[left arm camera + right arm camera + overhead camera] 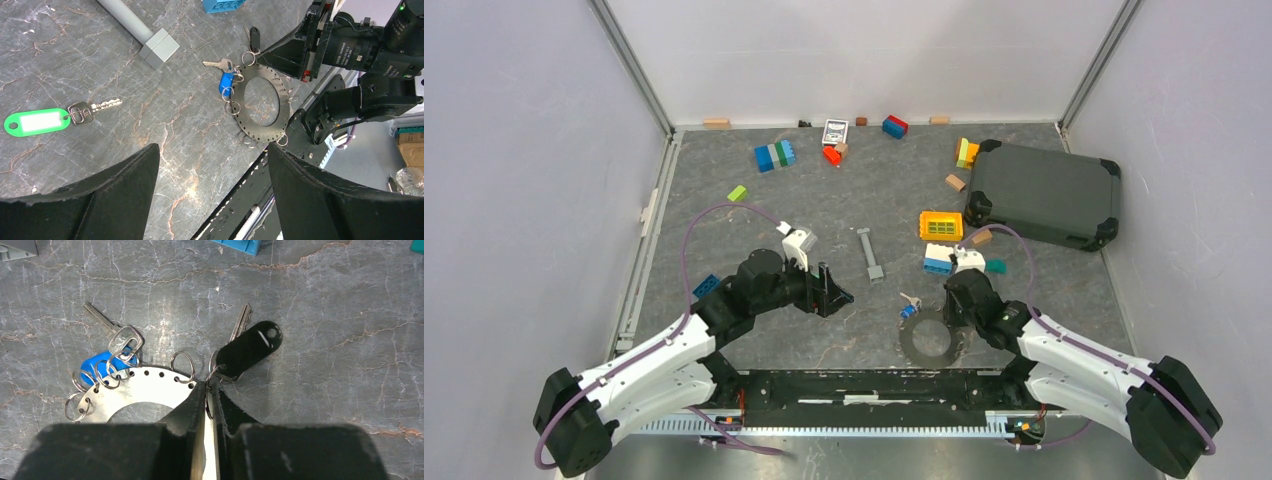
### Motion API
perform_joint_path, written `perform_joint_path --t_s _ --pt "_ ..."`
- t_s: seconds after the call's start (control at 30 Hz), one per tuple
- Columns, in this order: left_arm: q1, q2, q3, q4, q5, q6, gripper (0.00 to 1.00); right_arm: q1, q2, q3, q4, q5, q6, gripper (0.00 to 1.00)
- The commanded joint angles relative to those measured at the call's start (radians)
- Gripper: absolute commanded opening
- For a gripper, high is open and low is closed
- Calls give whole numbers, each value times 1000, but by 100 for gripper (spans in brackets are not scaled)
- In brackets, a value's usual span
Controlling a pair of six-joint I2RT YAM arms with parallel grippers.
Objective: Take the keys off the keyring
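Note:
The keyring (145,387) is a flat silver plate ring with holes, lying on the table (929,337) and carrying several small wire rings. A silver key with a blue tag (97,367) hangs at its left rim (226,82). A key with a black tag (248,347) hangs on a wire ring (214,371) at the top rim. My right gripper (209,385) is shut on that wire ring, over the plate's edge (946,312). A loose key with a green tag (40,121) lies apart on the table. My left gripper (212,150) hovers open and empty, left of the plate (842,297).
A long grey metal bar (870,253) lies behind the plate. A yellow grid block (941,225), a blue-and-white brick (938,259) and a dark case (1044,192) stand at the right. Loose toy bricks (774,156) lie at the back. A black rail (874,390) runs along the near edge.

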Motion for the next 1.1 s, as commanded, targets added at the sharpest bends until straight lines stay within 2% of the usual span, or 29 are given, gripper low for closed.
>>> perform_joint_path --t_s 0.0,0.1,0.33,0.43,0.63,0.73,0.93,1.07 --pt "3 -25 23 8 6 -22 85 -4 -26 27 10 4 -57 11" --pt "3 -31 42 2 2 -9 86 -4 -64 50 11 0 -122 1" --pt "3 -82 108 -27 -21 76 86 -4 -144 134 100 -148 -338 0" --pt "4 -111 145 -48 -34 124 87 -5 -136 171 164 -285 -432 0" --pt "5 -148 198 -105 -10 205 85 0 -98 214 270 -735 -650 0" --pt "3 -165 190 -111 39 214 83 4 -126 206 278 -898 -753 0" --pt "3 -212 118 -9 253 214 79 16 -224 190 311 -1178 -918 0" --pt "1 -233 92 54 362 236 79 26 -242 216 287 -1250 -975 0"
